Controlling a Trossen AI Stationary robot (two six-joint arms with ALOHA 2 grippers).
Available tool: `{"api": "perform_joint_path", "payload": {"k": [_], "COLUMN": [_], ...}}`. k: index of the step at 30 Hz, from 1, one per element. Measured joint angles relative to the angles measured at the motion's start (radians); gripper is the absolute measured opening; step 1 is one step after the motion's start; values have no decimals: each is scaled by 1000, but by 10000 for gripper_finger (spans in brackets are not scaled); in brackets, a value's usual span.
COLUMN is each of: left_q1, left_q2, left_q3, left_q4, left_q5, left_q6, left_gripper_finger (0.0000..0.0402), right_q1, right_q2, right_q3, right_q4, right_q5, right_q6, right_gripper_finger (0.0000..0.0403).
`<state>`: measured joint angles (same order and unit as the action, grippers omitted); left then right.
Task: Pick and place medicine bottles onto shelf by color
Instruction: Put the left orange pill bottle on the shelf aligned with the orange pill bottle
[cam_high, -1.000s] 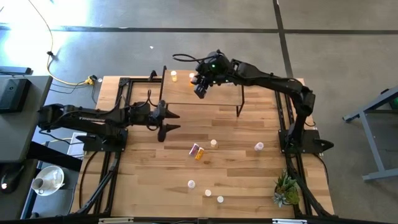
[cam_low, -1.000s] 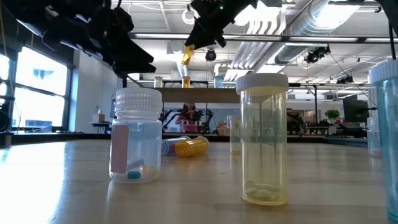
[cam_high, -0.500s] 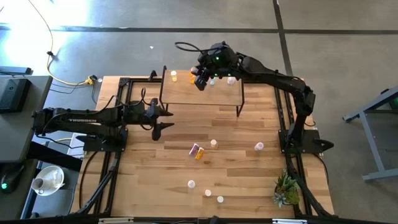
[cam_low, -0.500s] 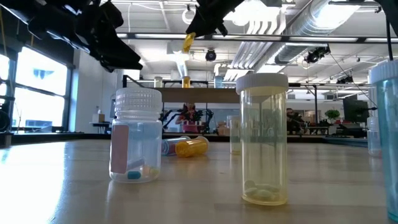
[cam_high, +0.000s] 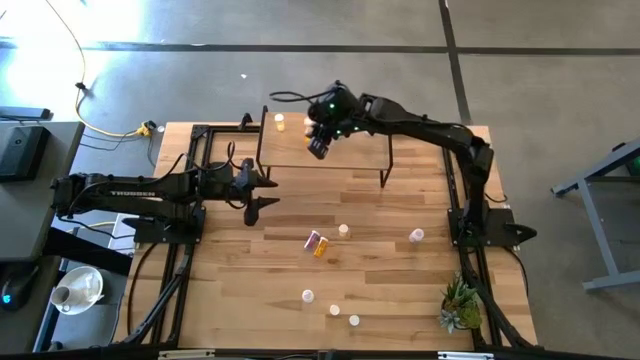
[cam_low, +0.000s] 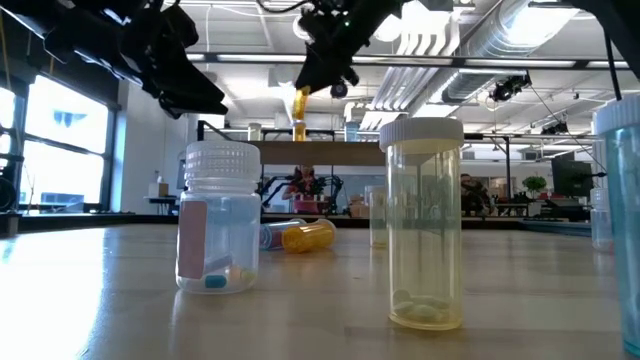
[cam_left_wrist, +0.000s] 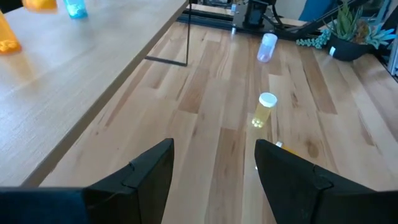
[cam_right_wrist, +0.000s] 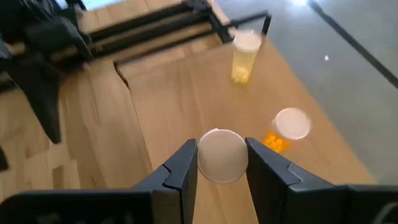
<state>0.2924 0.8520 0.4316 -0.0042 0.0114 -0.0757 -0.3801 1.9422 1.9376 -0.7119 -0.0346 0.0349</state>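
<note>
The right gripper (cam_high: 318, 146) hangs above the shelf (cam_high: 350, 155) with its jaws clamped on a white-capped orange bottle (cam_right_wrist: 222, 155), the placing step of a colour sort plainly in hand. Directly beneath and just ahead of the held bottle, the right wrist view shows two bottles already standing on the shelf: an orange one (cam_right_wrist: 285, 129) close by and a yellowish one (cam_right_wrist: 244, 57) farther along towards the corner. By that reading, the next move calls for lowering the load beside its orange match, upright and clear of the neighbour, before the jaws let go. The left gripper (cam_high: 262, 190) waits over the table near the shelf's left end, fingers spread wide and holding nothing. The high view alone lays out what remains: a lying pair (cam_high: 317, 243) at mid-table and single bottles scattered towards the near edge. The low view alone shows the held bottle (cam_low: 299, 103) hanging a little above the shelf board, while a clear bottle with a pink label (cam_low: 217, 220) and a tall yellowish one (cam_low: 424, 222) loom in front. The left wrist view picks out a standing yellow bottle (cam_left_wrist: 265, 109) and a pale one standing beyond it (cam_left_wrist: 267, 46).
</note>
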Motion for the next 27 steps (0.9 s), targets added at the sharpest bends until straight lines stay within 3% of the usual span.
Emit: {"api": "perform_joint_path", "payload": {"k": [27], "left_q1": [0], "left_q2": [1], "left_q3": [0], "left_q4": [-30], "left_q5": [3], "left_q6": [0], "left_gripper_finger": [215], "right_q1": [12], "right_q2": [90], "right_q3": [-1], "right_q4": [2], "right_q5": [15], "right_q6": [-104], "right_gripper_finger": [101]}}
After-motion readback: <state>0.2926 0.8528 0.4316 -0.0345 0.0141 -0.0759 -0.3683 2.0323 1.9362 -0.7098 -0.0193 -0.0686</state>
